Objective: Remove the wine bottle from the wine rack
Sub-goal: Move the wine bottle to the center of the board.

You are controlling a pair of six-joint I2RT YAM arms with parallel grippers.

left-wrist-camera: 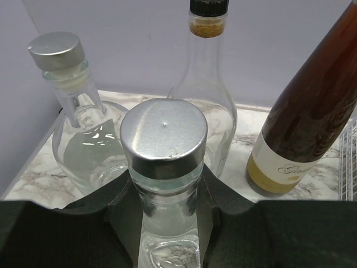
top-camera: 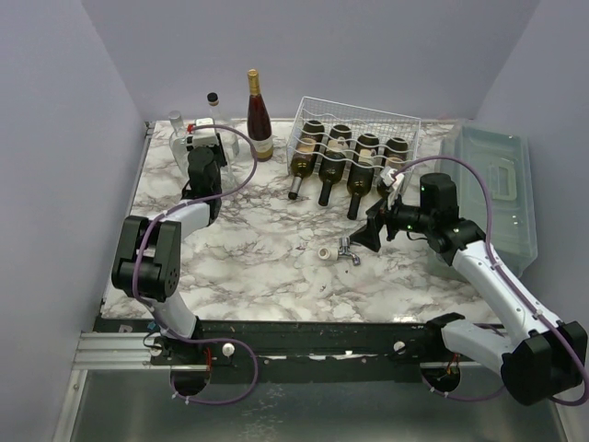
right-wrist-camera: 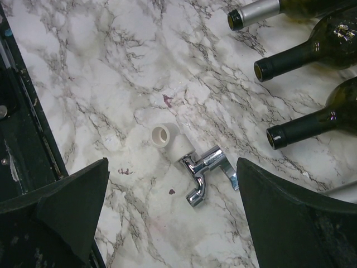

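Marbled white tabletop [top-camera: 258,276], veined in grey, sits boxed in by plain lilac walls [top-camera: 368,46]. The left gripper [left-wrist-camera: 167,192] has its fingers [left-wrist-camera: 234,229] clamped on the neck of a silver-capped clear bottle [left-wrist-camera: 163,139], whose body is cut off below the wrist view. Just behind the fingers to the left stands a round clear bottle [left-wrist-camera: 83,139]. Straight behind is a tall clear bottle [left-wrist-camera: 206,89] with its black cap clipped by the frame. To the right is an amber bottle [left-wrist-camera: 304,128], top out of view, label script only partly legible.

The right gripper [right-wrist-camera: 170,184] hangs with jaws spread wide, holding nothing. A chrome tap fitting [right-wrist-camera: 201,167] with a white stub lies on the marble between its fingers [right-wrist-camera: 290,218]. Beyond the fingers, four dark wine bottles [top-camera: 333,161] lie in the white wire wine rack [top-camera: 368,115], necks poking out toward the arms. The wrist view catches three necks and part of the fourth. A grey-green lidded bin [top-camera: 497,175] stands to the right of this gripper, partly hidden by the arm.
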